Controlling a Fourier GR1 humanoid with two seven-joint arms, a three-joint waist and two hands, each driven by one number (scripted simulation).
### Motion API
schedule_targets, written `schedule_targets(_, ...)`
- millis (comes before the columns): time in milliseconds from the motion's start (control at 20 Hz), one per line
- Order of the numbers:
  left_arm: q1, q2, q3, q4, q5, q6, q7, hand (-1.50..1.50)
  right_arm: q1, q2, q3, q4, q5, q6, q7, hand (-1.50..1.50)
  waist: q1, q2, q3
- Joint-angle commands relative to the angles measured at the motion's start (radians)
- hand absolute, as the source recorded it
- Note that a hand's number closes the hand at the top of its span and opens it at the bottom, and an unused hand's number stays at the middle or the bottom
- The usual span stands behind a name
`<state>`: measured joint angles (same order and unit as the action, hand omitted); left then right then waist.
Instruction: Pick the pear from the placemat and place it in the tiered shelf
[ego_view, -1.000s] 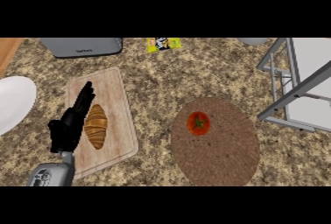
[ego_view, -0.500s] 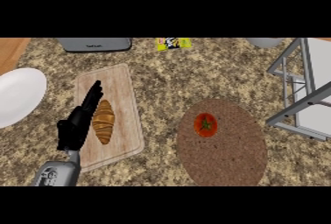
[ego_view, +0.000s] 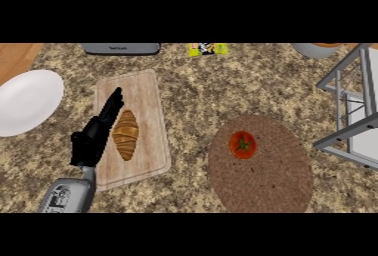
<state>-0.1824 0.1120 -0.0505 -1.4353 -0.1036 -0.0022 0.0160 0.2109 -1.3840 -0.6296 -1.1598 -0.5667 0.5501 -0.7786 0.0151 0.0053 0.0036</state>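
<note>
- Speckled stone counter (ego_view: 221, 85): a round brown placemat (ego_view: 258, 180) lies near the grey shelf (ego_view: 354, 115) at the right edge.
- A red fruit (ego_view: 242, 144) sits on the placemat's upper part.
- A wooden board (ego_view: 144, 100) bears a croissant (ego_view: 125, 135), with a white plate (ego_view: 29, 102) to its left.
- The left hand (ego_view: 90, 142) lies over the board's left edge beside the croissant, fingers straight, holding nothing.

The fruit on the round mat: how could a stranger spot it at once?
Start at the round brown placemat on the speckled counter, left of the grey metal shelf. On its far half lies a small round red fruit with a green top, the only red thing there.
</note>
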Motion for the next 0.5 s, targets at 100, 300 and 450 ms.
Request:
schedule_targets(100, -0.032, -0.028, -0.026, 0.023, -0.023, 0.012, 0.006, 0.00, -0.105, -0.014, 0.048, 0.084, 0.030, 0.116, -0.199, 1.50, 0.025, 0.007, 0.000)
schedule_targets(300, -0.011, -0.010, -0.018, 0.002, -0.013, -0.005, 0.003, 0.00, -0.130, 0.011, 0.103, 0.103, 0.070, 0.099, -0.240, 1.50, 0.025, 0.003, 0.000)
schedule_targets(450, -0.027, -0.033, -0.029, -0.014, -0.028, 0.022, 0.031, 0.00, -0.183, 0.039, 0.138, 0.095, 0.094, 0.032, -0.256, 1.50, 0.022, 0.001, 0.000)
